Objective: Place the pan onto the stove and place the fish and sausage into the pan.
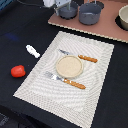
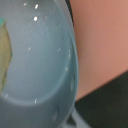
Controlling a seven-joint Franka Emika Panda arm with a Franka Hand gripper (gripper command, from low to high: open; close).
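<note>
Exterior view showed the pan [image 1: 68,10] on the stove [image 1: 107,26] beneath the gripper [image 1: 64,4]; finger state could not be told. Fish [image 1: 32,51] and sausage [image 1: 18,71] lay on the table [image 1: 15,30]; both judged light, rigid, best pinched mid-body.

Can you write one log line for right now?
pan: at stove | tool: at pan, grip unclear | fish: on table | sausage: on table

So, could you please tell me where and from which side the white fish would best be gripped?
Probably across its middle, coming straight down from above. The fish lies flat on the dark table, long and thin, so closing across its narrow width should hold best. The sausage lies well apart from it, so there is room on both sides.
</note>
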